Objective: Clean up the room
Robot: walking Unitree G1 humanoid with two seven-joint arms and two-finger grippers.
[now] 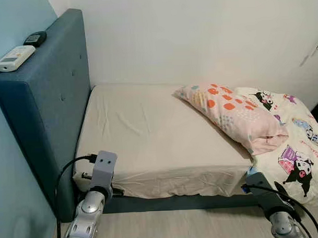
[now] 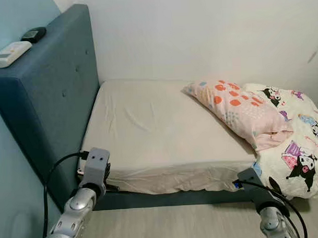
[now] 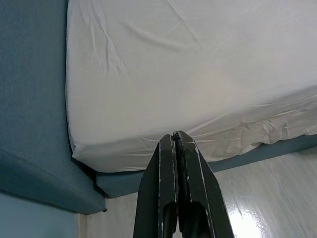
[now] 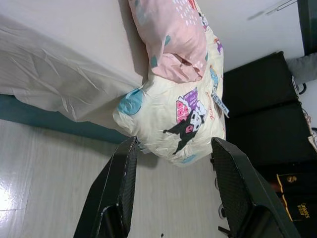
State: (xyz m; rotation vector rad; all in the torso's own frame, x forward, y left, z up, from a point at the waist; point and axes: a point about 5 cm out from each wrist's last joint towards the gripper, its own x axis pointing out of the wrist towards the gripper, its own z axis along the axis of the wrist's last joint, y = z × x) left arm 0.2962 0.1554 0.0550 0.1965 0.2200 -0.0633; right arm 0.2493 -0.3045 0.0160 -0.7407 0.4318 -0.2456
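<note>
The cartoon-print duvet (image 1: 298, 145) runs off the picture's right edge; the pink pillow (image 1: 232, 114) covers part of it; both arms are cut off at the bottom edge; the 2 remotes (image 1: 21, 50) on the headboard (image 1: 48, 102) are too small to read.

A white remote (image 1: 13, 57) and a black device (image 1: 35, 38) lie atop the blue headboard (image 1: 53, 96).
</note>
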